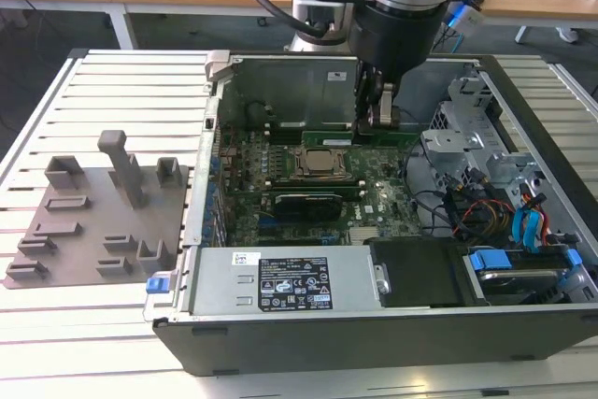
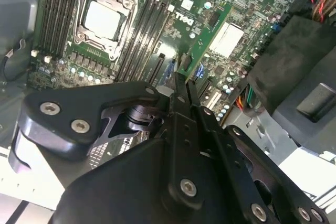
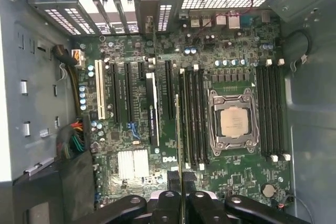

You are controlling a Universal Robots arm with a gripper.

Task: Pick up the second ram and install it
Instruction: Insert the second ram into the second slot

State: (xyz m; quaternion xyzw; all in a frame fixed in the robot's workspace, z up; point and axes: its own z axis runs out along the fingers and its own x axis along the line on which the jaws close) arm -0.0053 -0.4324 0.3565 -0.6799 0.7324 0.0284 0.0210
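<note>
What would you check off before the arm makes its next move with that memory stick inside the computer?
1. Stick in grip: ok. The gripper pinches the slim dark green memory stick.
2. Stick over the board: ok. It hangs above the green motherboard.
3. Lined up: ok. In the first wrist view its edge runs parallel to the long black memory slots beside the square metal-framed CPU socket.
4. Seated in a slot: cannot tell.
5. Slot latches open: cannot tell.

matt black metal fingers [image 2: 180, 98]; second ram [image 2: 205, 45] smooth green board
</note>
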